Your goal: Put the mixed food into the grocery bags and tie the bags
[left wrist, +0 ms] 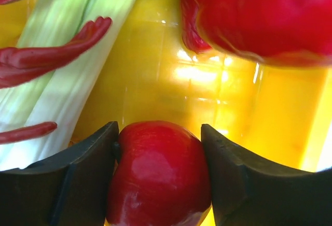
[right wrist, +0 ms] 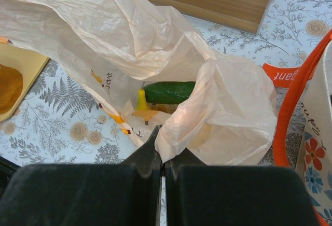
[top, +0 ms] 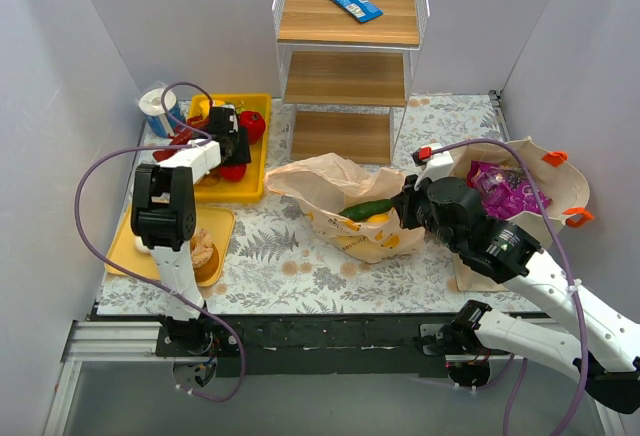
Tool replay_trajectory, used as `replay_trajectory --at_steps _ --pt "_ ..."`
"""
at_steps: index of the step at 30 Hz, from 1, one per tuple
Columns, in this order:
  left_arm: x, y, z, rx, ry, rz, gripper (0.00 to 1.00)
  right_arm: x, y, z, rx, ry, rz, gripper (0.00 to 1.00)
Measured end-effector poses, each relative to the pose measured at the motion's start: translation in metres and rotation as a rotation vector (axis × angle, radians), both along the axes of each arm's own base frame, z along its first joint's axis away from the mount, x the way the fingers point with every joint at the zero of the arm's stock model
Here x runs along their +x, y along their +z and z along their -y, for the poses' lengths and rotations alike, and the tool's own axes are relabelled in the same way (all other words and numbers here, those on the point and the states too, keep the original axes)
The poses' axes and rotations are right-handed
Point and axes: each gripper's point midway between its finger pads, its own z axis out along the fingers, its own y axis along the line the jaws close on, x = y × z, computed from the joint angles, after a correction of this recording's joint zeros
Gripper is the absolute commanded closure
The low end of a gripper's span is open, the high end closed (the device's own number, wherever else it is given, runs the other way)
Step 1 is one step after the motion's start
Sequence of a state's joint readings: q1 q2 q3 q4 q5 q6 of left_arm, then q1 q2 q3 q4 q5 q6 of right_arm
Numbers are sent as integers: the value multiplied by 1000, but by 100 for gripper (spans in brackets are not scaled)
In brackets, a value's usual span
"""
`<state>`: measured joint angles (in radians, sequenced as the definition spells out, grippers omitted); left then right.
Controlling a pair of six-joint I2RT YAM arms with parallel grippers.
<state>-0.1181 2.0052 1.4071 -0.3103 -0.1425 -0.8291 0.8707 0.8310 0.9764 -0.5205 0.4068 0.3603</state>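
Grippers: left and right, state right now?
Left gripper: closed on a red toy fruit.
Right gripper: closed, pinching the peach plastic bag.

site: robot lab test cell | walls: plain grey partitions (top: 60,106) left, right and ahead of the right gripper (top: 405,206) | mount: metal rail (top: 110,338) behind it | props: floral table cover (top: 290,256), wire shelf (top: 345,78) ahead

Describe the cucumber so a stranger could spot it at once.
Find the wooden shelf rack at the back; a crumpled peach bag lies just in front of it. Inside the bag's open mouth lies the cucumber, dark green and smooth, unlike the yellow item beside it.
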Motion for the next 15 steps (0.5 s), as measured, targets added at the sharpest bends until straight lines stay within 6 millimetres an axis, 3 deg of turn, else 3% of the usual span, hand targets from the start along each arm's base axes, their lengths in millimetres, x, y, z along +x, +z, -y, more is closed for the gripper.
replay_trajectory --at_steps 4,7,12,15 --pt "-10 9 4 -12 -9 2 83 -1 -3 -1 1 5 -8 99" --pt "-25 35 11 -16 -27 36 84 -2 -2 -2 5 7 -10 99" --pt "-54 128 38 -59 -90 250 86 -3 -1 -1 10 11 -8 99" --pt "-88 197 56 -116 -149 430 87 -3 -1 -1 11 12 -8 99"
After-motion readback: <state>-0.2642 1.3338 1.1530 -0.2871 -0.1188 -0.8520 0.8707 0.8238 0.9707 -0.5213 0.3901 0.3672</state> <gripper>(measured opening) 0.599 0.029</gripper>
